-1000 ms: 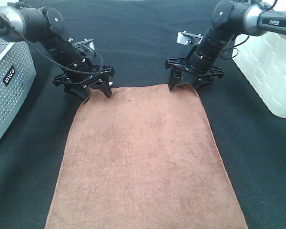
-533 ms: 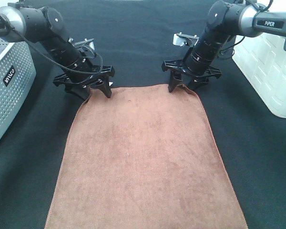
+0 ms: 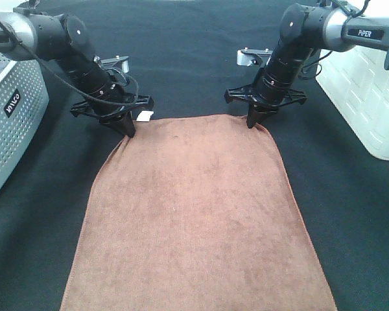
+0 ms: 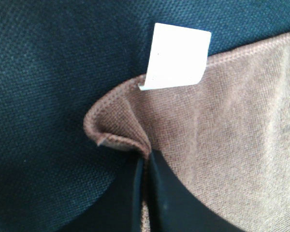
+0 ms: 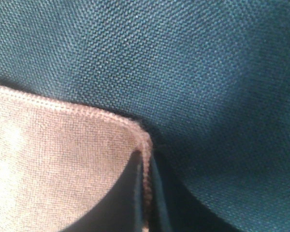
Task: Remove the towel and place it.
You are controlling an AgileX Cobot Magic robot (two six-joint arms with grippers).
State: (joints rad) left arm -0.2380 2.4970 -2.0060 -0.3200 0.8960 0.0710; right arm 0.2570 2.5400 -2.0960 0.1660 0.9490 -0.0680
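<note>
Your towel (image 3: 194,214) lies flat on the black table cover (image 3: 181,52), its long axis running from the arms toward the near edge. The left gripper (image 3: 125,126) is clamped on the far corner beside the blank white tag (image 3: 144,116). The right gripper (image 3: 252,122) pinches the other far corner. All the cloth trails nearward from both. The right arm (image 3: 350,29) reads "PiPER".
</note>
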